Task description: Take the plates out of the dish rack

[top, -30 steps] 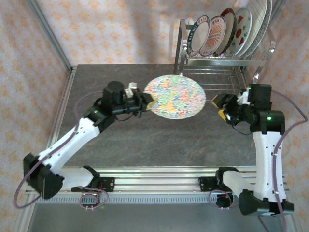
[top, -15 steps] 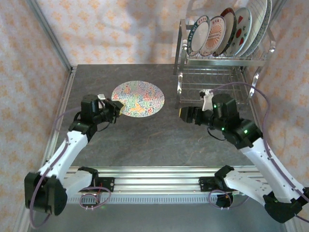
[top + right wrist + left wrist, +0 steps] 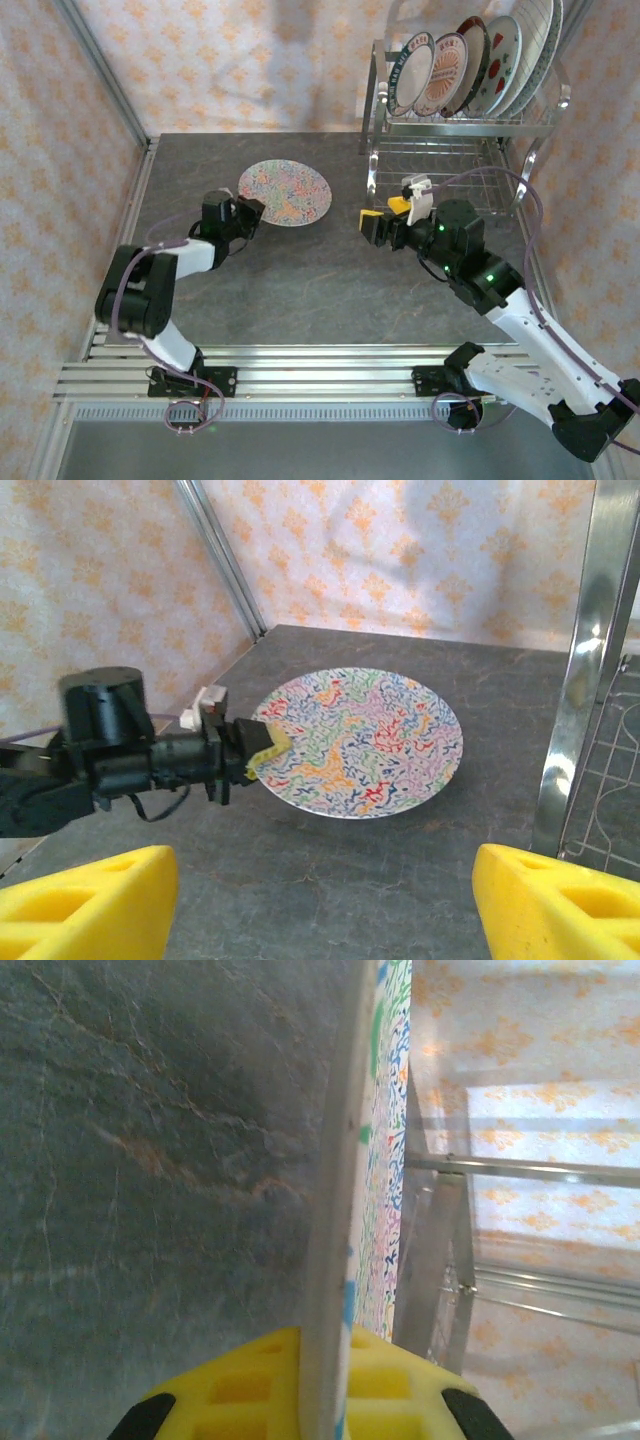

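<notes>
Plate (image 3: 284,192) is still in the air by the table's (image 3: 300,280) far edge; left hand (image 3: 250,213), clamped on it, must set it down next. Right hand (image 3: 383,216) is spread, empty.

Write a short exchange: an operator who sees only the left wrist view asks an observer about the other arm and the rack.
Operator: In my view the left gripper clamps a patterned plate, seen edge-on. What is the other arm doing?
Observer: The right gripper is open and empty, pointing toward that plate.
Operator: And the rack?
Observer: Several plates stand upright in the upper shelf of the dish rack.
</notes>
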Available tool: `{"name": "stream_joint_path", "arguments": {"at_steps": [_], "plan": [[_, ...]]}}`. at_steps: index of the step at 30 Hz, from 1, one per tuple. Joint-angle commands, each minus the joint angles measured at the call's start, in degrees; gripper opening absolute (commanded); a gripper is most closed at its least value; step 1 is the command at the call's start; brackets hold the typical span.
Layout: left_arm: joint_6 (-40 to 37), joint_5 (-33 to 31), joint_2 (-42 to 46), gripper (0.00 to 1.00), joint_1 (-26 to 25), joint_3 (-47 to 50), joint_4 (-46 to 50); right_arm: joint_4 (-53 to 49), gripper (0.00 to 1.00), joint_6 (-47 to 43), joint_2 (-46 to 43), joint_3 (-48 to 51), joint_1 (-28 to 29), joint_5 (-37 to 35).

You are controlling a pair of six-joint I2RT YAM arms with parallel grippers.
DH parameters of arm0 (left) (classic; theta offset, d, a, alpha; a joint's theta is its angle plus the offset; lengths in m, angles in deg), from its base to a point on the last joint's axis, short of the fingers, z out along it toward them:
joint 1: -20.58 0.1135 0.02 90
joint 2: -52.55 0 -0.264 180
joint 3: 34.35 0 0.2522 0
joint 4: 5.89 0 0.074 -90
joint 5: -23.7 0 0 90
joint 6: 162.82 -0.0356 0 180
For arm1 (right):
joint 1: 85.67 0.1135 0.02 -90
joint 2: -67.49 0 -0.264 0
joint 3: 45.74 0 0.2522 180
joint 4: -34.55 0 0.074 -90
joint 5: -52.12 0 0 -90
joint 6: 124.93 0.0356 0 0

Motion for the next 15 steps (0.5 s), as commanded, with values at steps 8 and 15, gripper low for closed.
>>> {"name": "stream_joint_path", "arguments": {"at_steps": [8,15], "plan": [[1.6,-0.1,-14.8,0.0,0.2,-13.6,-14.4,1.9,0.78,-1.2,-0.7,-1.7,0.3,-2.3],[1.1,0.9,-20.0,0.0,0.2,-17.4,-11.7,1.2,0.78,-1.0,-0.5,-2.7,0.3,-2.7]]}}
